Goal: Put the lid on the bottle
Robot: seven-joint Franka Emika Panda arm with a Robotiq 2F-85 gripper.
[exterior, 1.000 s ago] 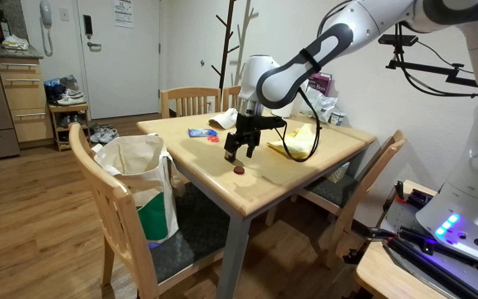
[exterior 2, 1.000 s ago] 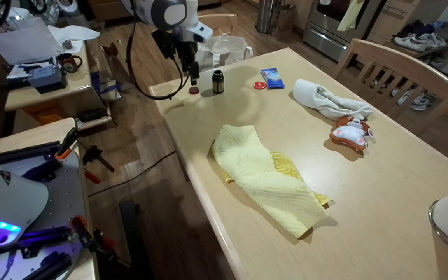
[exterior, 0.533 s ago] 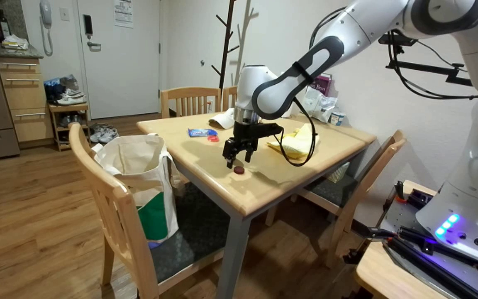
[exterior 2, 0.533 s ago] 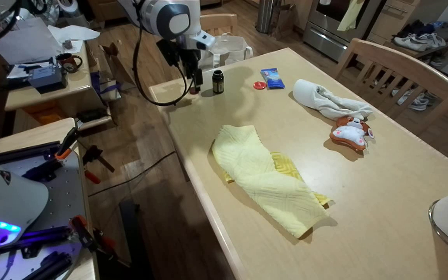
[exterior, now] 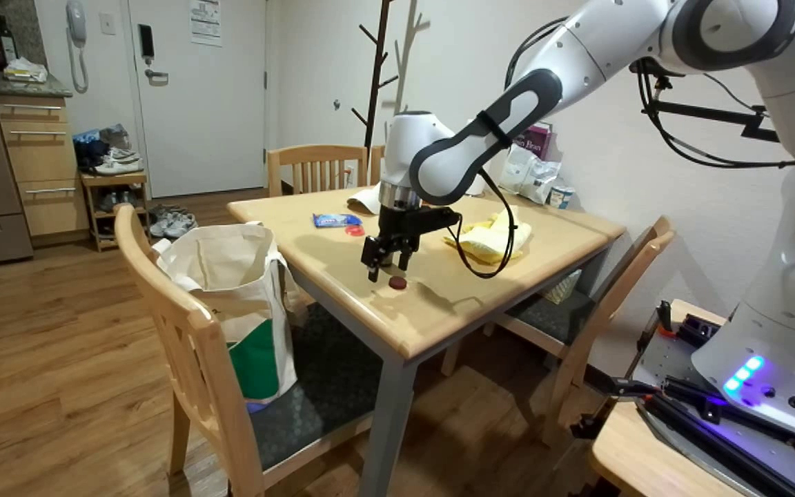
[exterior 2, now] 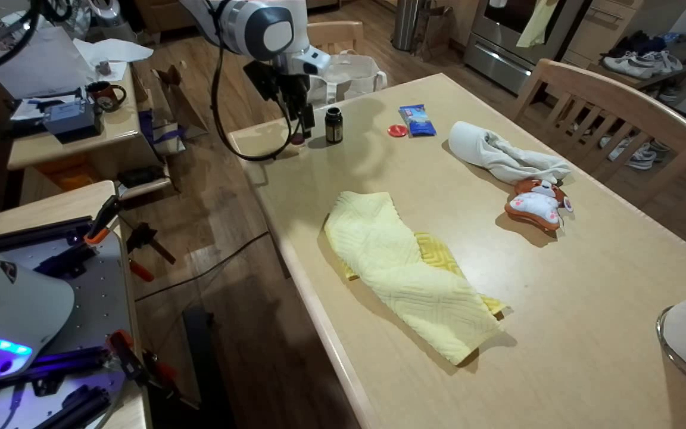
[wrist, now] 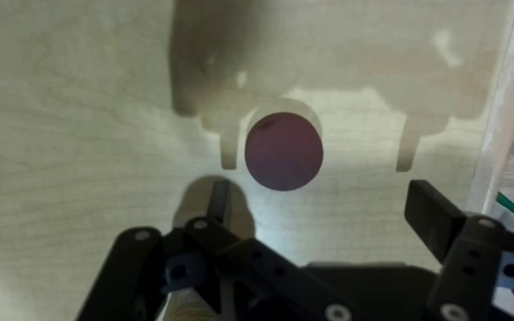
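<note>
Tabletop (wrist: 359, 142) between lid (wrist: 283, 151) and table edge (wrist: 499, 125), gripper (wrist: 320, 196) above, jaws wide apart.

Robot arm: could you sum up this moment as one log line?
gripper: open, holding nothing; lid: on table, ungripped; bottle: upright, apart from lid; status: lid not yet on

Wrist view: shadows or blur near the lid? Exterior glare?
Wrist view: the gripper casts shadows on the table either side of the lid; lid outline clear, gripper slightly soft. In an exterior view: bright glare on the table beside the yellow cloth.
</note>
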